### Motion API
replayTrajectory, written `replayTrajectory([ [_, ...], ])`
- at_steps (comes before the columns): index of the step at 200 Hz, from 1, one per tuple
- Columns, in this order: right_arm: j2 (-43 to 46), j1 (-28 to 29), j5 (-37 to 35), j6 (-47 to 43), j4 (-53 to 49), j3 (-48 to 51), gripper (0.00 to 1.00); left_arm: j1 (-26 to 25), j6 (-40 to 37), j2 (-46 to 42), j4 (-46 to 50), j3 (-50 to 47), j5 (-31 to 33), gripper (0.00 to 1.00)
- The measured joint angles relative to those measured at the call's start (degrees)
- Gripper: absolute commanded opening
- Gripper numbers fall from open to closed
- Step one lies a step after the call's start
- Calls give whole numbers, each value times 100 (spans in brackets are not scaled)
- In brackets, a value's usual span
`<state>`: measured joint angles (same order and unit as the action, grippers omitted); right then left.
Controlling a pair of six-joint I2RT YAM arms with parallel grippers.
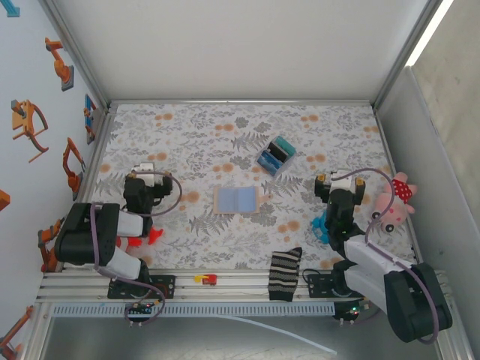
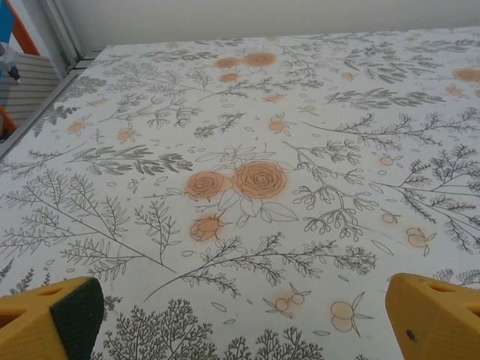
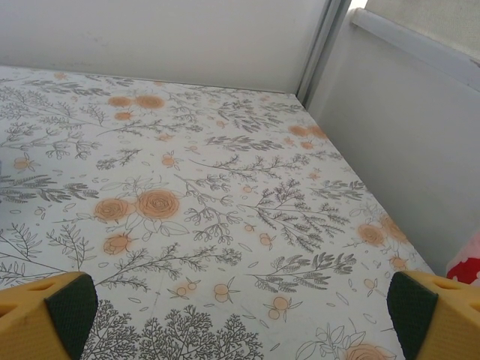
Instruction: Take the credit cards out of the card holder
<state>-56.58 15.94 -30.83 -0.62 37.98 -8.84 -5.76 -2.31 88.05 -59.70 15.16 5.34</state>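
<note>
Both the left arm's yellow, dark-padded fingers (image 2: 45,322) and the right arm's matching fingers (image 3: 439,311) stand wide apart with nothing between them, each over bare floral-print bench (image 1: 187,127). Between the two arms, near the middle of the bench, the small tan-edged card holder (image 1: 238,199) lies opened flat, its light blue two-panel inner side up. A blue, teal and black block (image 1: 275,156) sits apart from it, farther back and to the right.

You have a white tabletop (image 1: 187,135) printed with grey foliage and orange roses, a card holder (image 1: 237,199) showing light blue edged in tan, a blue, teal and black block (image 1: 275,155), a black-and-grey striped sock (image 1: 284,274), and yellow fingers (image 2: 45,326).
</note>
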Motion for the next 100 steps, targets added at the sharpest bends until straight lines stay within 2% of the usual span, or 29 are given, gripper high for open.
replayTrajectory([
  [18, -44, -94, 74, 70, 63, 35, 100, 177, 131, 61, 599, 509, -33, 97],
  [39, -188, -286, 254, 116, 234, 55, 99, 442, 280, 52, 802, 815, -17, 97],
  [100, -1416, -1132, 979, 306, 1414, 59, 99, 461, 365, 52, 1163, 833, -31, 97],
])
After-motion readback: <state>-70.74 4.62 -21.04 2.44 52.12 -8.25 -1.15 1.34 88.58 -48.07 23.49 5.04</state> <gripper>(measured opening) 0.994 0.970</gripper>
